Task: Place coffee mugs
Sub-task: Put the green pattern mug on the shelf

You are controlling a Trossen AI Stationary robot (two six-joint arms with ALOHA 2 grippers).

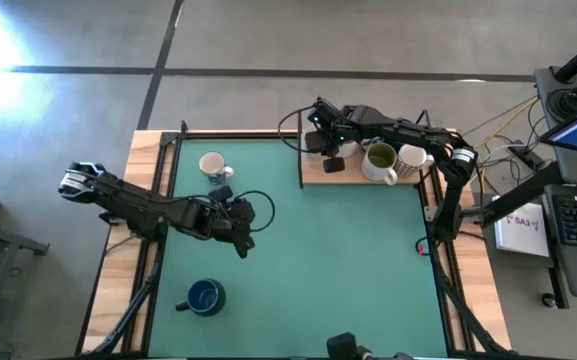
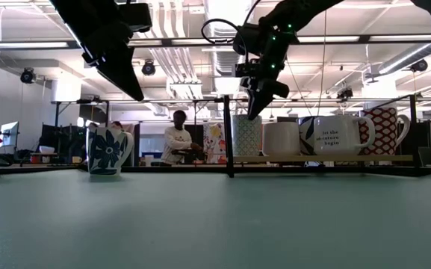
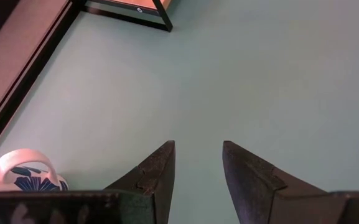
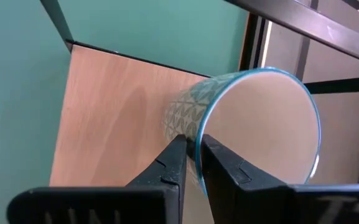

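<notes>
A mug with a teal geometric pattern point(image 4: 254, 124) stands upright on the wooden shelf board point(image 4: 104, 118) at the table's far right; it also shows in the low view point(image 2: 246, 137). My right gripper point(image 4: 193, 155) is shut on its rim, coming down from above in the low view point(image 2: 256, 101). On the same board stand a mug that is olive-green only inside and a white mug point(image 1: 414, 158). My left gripper point(image 3: 198, 168) is open and empty above the green mat point(image 3: 260, 74), left of centre point(image 1: 243, 243). A white mug with blue flowers point(image 2: 109, 152) stands at the far left, and a dark blue mug point(image 1: 205, 296) at the near left. My right gripper pinches the patterned mug's rim point(image 4: 199, 134) at the side nearest the wrist, one finger point(image 4: 226, 165) inside the mug and one finger point(image 4: 173, 158) outside on the wall. The fingers come from above, slanting down. The mug's base rests on the board.
The board sits in a black frame point(image 2: 228, 134) raised a little above the mat. In the low view a white mug with lettering point(image 2: 338, 134) and a red-patterned mug point(image 2: 383, 128) stand farther along it. The mat's middle and near right are bare. People show in the room behind.
</notes>
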